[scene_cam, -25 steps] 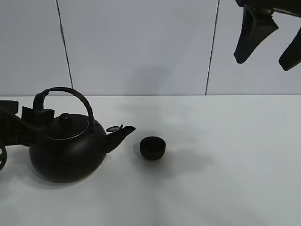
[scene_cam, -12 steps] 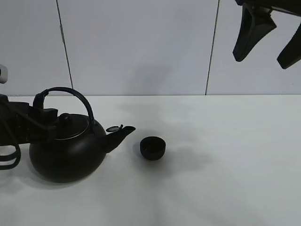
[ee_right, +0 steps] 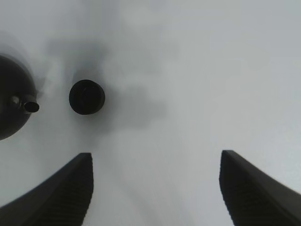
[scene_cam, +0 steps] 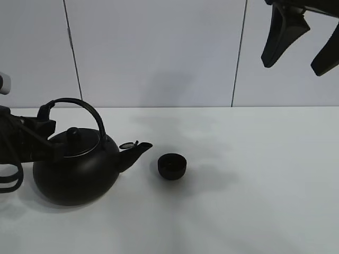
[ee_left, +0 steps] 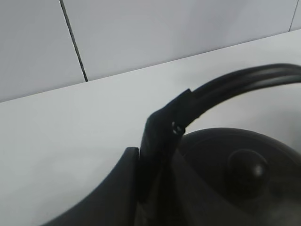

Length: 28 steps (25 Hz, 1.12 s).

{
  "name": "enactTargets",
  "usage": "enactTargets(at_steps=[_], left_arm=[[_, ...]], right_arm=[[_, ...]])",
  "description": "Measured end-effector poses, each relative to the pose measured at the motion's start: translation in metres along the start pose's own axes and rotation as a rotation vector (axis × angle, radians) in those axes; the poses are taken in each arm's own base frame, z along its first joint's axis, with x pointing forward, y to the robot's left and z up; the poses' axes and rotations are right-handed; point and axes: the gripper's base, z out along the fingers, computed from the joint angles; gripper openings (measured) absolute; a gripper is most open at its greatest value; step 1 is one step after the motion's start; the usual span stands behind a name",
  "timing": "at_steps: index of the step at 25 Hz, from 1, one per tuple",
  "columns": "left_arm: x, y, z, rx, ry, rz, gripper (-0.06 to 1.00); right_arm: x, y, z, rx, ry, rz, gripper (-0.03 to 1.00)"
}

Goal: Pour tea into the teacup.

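At left, clamping the kettle handle (ee_left: 244, 79) in the left gripper (scene_cam: 46, 127), with the spout (scene_cam: 139, 146) aimed right at the nearby teacup (scene_cam: 172, 166); hanging the right gripper (scene_cam: 292, 66) parted, high, well apart.

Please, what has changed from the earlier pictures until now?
The left end effector closed its jaws on the arched handle of the big round black kettle, near the handle's left end. The kettle, the small matte black teacup and the white table did not move. The right end effector stayed raised and open.
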Motion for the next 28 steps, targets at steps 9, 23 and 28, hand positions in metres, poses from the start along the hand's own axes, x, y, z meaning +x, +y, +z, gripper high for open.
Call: enactTargets(at_steps=[9,23,28], left_arm=[[-0.018,-0.001,-0.006,0.038,-0.004,0.016,0.12],[-0.049,-0.004,-0.002,0.053,-0.119,0.011,0.12],[-0.056,-0.021,0.004,0.095,-0.085,0.05,0.12]], right_arm=[[0.0,0.0,0.0,0.0,-0.003,0.0,0.52],[0.0,0.0,0.0,0.0,-0.002,0.0,0.52],[0.0,0.0,0.0,0.0,-0.002,0.0,0.52]])
